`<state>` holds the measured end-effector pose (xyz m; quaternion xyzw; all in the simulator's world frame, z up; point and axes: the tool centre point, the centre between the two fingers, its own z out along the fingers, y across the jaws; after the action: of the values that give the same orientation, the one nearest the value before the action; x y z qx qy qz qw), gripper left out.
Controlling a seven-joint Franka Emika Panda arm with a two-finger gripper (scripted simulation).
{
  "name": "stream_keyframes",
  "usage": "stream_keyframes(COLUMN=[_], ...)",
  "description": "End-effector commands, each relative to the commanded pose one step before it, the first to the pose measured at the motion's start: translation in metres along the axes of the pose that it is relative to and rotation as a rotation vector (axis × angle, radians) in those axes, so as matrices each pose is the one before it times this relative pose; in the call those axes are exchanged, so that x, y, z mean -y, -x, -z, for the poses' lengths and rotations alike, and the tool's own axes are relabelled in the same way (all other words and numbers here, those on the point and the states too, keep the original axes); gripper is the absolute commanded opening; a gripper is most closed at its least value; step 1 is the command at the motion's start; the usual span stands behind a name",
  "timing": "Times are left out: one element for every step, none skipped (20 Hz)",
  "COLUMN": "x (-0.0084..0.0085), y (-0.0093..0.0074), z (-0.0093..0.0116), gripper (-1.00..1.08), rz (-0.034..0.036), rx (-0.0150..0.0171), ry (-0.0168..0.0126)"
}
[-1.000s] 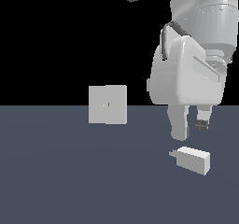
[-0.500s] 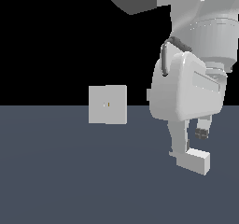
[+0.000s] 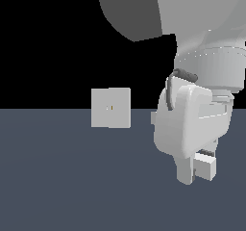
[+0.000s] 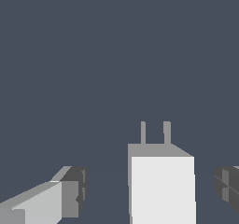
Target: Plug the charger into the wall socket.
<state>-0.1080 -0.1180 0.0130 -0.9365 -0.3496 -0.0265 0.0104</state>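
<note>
Dark slate-blue flooring (image 3: 57, 186) fills the lower half of the exterior view, under a black backdrop. Nearest the camera, on the exterior view's right, the bulky pale grey arm reaches down, and its two-fingered gripper (image 4: 147, 192) stands low over the floor. The wrist view shows the small white rectangular charger (image 4: 161, 185) lying between the jaws, its two short grey prongs (image 4: 155, 132) pointing away from the wrist. Each dark finger pad (image 4: 74, 190) stands apart from the block with floor showing in the gaps, so the tool is spread and grasps nothing. In the exterior view only a white corner of the block (image 3: 205, 167) peeks out beside the near finger, apparently resting on the floor.

Farther back, towards the exterior view's left and well apart from the arm, the flat pale grey-white square wall socket (image 3: 111, 108) stands upright, with a tiny orange mark at its centre.

By my judgement the task is early: the approach looks done, while clamping the block, lifting it, carrying it across and pushing the prongs into the plate all remain.
</note>
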Motion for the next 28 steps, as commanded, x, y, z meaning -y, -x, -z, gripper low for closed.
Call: stream_keyframes(x=[-0.00048,0.00000,0.00000,0.00000,0.00000,0.00000,0.00000,0.00000,0.00000,0.00000,-0.00007,0.00004,0.00027,0.00050,0.00069,0.00088,0.00107,0.00127,0.00145,0.00164,0.00182,0.00200,0.00218,0.00236,0.00253,0.00270,0.00286,0.00301], y=[-0.00023,0.00000,0.00000,0.00000,0.00000,0.00000,0.00000,0.00000,0.00000,0.00000,-0.00007,0.00003,-0.00012,-0.00029,-0.00039,-0.00050,-0.00060,-0.00072,-0.00082,-0.00093,-0.00104,-0.00114,-0.00125,-0.00136,-0.00146,-0.00157,-0.00167,-0.00176], z=[-0.00122,0.00000,0.00000,0.00000,0.00000,0.00000,0.00000,0.00000,0.00000,0.00000,0.00006,0.00021,0.00016,0.00025,0.00035,0.00045,0.00055,0.00065,0.00075,0.00085,0.00094,0.00104,0.00113,0.00122,0.00131,0.00139,0.00148,0.00156], gripper=[-1.00,-1.00,-1.00,-1.00,-1.00,-1.00,-1.00,-1.00,-1.00,-1.00,-1.00,-1.00,-1.00,-1.00,-1.00,-1.00,-1.00,-1.00,-1.00,-1.00,-1.00,-1.00,-1.00,-1.00,-1.00,-1.00,-1.00,-1.00], rz=[0.00019,0.00000,0.00000,0.00000,0.00000,0.00000,0.00000,0.00000,0.00000,0.00000,0.00000,-0.00078,-0.00182,-0.00284,-0.00402,-0.00516,-0.00632,-0.00739,-0.00853,-0.00963,-0.01070,-0.01178,-0.01281,-0.01382,-0.01483,-0.01580,-0.01675,-0.01769], rx=[-0.00067,0.00000,0.00000,0.00000,0.00000,0.00000,0.00000,0.00000,0.00000,0.00000,0.00000,-0.00012,-0.00002,-0.00002,-0.00003,-0.00004,-0.00004,-0.00005,-0.00006,-0.00007,-0.00008,-0.00009,-0.00010,-0.00010,-0.00011,-0.00012,-0.00013,-0.00013], ry=[0.00109,0.00000,0.00000,0.00000,0.00000,0.00000,0.00000,0.00000,0.00000,0.00000,0.00000,0.00031,0.00012,0.00016,0.00023,0.00029,0.00036,0.00042,0.00049,0.00055,0.00061,0.00067,0.00072,0.00078,0.00083,0.00088,0.00093,0.00098])
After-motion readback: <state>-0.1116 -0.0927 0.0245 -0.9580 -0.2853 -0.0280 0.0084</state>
